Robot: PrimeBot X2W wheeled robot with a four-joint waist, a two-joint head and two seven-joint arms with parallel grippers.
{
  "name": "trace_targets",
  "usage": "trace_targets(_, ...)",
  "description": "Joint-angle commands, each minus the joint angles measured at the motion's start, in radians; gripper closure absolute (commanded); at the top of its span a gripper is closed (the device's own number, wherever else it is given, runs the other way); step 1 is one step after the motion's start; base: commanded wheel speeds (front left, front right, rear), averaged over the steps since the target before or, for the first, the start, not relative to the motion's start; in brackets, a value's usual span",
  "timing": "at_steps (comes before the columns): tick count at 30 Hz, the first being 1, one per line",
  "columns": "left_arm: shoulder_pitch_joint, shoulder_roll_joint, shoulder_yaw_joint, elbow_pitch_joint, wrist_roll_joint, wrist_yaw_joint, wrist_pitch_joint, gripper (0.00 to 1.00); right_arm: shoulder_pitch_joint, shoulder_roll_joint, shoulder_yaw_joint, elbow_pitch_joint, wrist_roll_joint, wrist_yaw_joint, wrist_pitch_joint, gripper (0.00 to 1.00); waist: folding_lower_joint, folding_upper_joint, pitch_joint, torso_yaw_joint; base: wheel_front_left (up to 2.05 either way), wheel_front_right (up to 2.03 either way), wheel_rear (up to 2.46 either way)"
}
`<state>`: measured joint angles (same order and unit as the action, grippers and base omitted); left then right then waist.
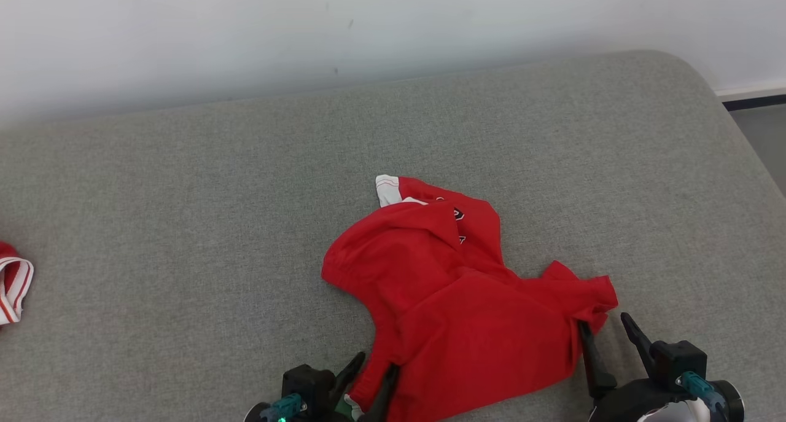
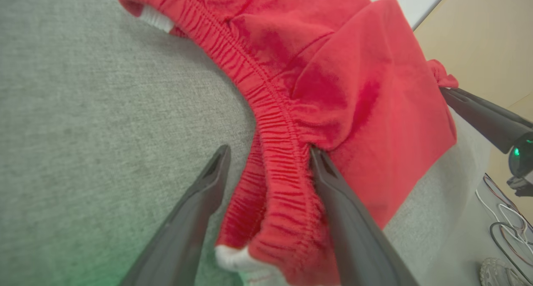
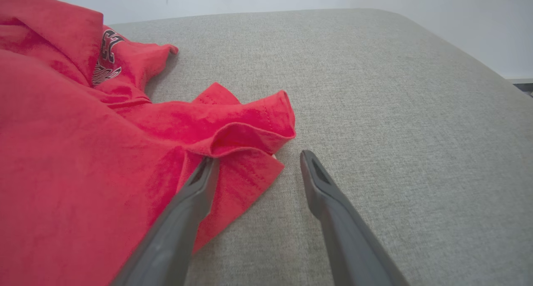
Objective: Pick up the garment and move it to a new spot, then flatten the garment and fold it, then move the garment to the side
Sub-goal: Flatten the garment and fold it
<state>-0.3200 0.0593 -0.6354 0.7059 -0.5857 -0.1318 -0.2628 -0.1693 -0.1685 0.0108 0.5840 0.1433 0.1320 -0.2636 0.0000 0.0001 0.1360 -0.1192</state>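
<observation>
Left claw (image 2: 270, 150) gapes wide astride red garment (image 1: 454, 299); right claw (image 3: 258, 157) wide beside it.

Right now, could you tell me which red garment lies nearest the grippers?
The big crumpled red garment in the middle, right at them; the striped red-and-white piece lies far off to the left.

striped cloth (image 1: 13, 287) cropped left, garment (image 1: 454, 305) cropped below
</observation>
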Motion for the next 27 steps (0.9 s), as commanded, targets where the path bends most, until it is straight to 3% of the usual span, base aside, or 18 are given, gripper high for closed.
trace_targets(1,-0.007,0.002,-0.004,0.006,-0.005,0.003,-0.003,1.00,-0.008,0.005,-0.001,-0.005,-0.002,-0.002,-0.001,0.00,0.0000,-0.0001,0.004,0.002,0.00,0.00,0.00)
trace_targets(6,-0.021,0.010,0.037,-0.074,0.000,0.003,-0.003,1.00,-0.014,0.008,-0.011,-0.016,-0.002,-0.002,-0.001,0.00,0.0000,-0.0001,0.014,0.013,0.00,0.00,0.00)
trace_targets(12,0.019,0.009,0.279,-0.212,0.062,0.004,-0.003,1.00,-0.020,0.008,-0.021,-0.036,-0.008,-0.002,-0.001,0.00,0.0000,-0.0001,0.025,0.030,0.00,0.00,0.00)
trace_targets(17,-0.019,0.000,0.432,-0.172,0.103,0.029,-0.003,1.00,-0.037,0.014,-0.007,-0.043,-0.006,-0.002,-0.001,0.00,0.0000,-0.0001,0.036,0.038,0.00,0.00,0.00)
trace_targets(27,-0.125,-0.006,0.570,-0.016,0.187,0.104,-0.003,1.00,-0.060,0.026,0.036,-0.057,0.014,-0.002,-0.001,0.00,0.0000,-0.0001,0.076,0.033,0.00,0.00,0.00)
